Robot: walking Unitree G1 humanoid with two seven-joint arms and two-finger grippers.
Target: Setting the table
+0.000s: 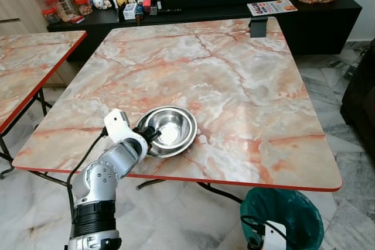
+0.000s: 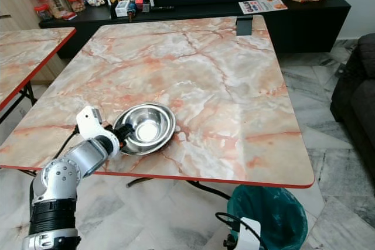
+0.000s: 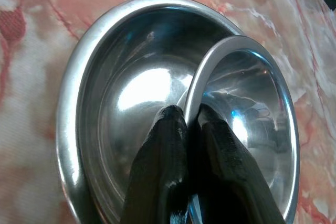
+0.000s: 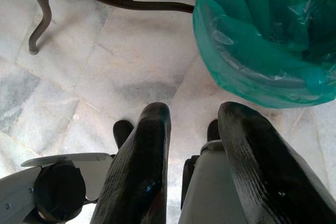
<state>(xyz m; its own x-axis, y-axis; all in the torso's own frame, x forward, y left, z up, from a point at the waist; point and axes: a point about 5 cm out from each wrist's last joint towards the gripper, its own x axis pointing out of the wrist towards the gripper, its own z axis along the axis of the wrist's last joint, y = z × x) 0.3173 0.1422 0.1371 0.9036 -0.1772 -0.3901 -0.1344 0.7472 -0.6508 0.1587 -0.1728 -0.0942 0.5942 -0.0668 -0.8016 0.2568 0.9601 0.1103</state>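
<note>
Near the front left of the marble table [image 1: 246,86] lies a steel bowl [image 1: 171,130]. In the left wrist view a smaller steel bowl [image 3: 252,98] sits tilted inside the larger bowl [image 3: 100,87]. My left gripper [image 3: 190,112] is shut on the smaller bowl's near rim, one finger inside and one outside. From the head the left gripper [image 1: 150,134] reaches the bowls from the table's front edge. My right gripper [image 4: 193,115] hangs open over the floor, beside the bin.
A green-lined bin [image 1: 288,215] stands on the floor below the table's front right corner. A second marble table [image 1: 29,68] is to the left. A black low cabinet [image 1: 328,19] with jars and ornaments runs behind. A small black object [image 1: 258,26] stands at the table's far edge.
</note>
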